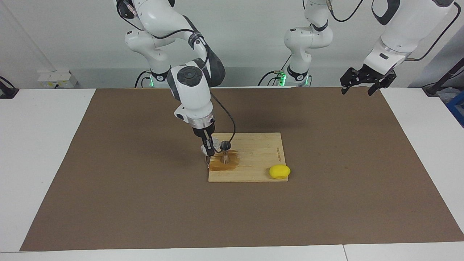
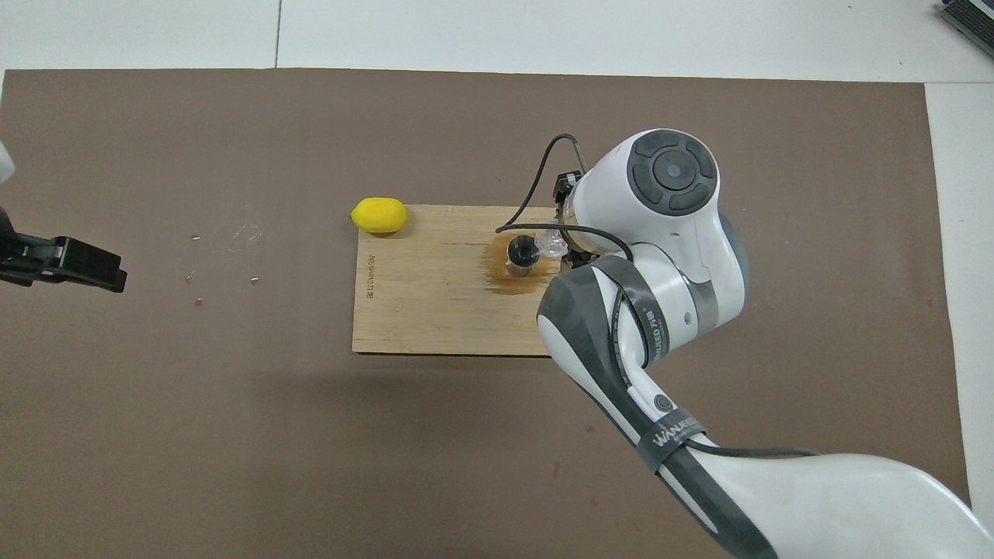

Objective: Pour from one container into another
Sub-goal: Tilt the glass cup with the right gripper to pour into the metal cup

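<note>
The right arm is reaching down steeply, its pincer (image 1: 209,148) pointing downward with fingers clamped on the clear glass cup. The left arm is waiting raised, its pincer (image 1: 364,81) hanging spread wide.
</note>
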Controlling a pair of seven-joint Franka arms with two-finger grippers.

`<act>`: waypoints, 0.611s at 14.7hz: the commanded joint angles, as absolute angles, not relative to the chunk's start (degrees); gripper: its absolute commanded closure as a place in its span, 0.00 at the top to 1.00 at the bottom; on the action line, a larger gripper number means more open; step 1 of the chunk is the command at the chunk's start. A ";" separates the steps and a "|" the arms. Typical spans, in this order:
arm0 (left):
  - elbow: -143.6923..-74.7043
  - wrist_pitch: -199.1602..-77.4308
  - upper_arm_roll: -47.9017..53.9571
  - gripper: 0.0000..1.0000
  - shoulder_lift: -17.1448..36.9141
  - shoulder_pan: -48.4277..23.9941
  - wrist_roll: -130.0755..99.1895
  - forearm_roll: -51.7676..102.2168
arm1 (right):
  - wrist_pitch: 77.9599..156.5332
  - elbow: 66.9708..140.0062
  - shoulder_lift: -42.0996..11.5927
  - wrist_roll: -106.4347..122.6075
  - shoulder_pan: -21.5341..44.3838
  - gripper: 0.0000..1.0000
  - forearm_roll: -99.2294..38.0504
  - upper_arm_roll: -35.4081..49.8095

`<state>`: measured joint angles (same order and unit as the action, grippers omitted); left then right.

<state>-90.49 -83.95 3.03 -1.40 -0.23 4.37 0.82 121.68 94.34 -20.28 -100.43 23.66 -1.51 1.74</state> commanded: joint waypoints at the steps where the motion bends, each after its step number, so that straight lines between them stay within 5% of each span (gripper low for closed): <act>1: -92.81 -84.99 2.90 1.00 -3.25 -0.35 4.66 0.26 | 121.02 92.20 -21.53 -101.87 24.34 0.07 1.92 2.11; 9: -92.81 -84.99 2.90 1.00 -3.25 -0.35 4.66 0.26 | 120.50 92.20 -21.36 -101.43 26.01 0.07 9.83 2.55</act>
<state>-90.49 -83.95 3.03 -1.40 -0.23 4.37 0.82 121.68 93.95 -20.47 -100.43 25.80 7.02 1.98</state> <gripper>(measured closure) 0.000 0.493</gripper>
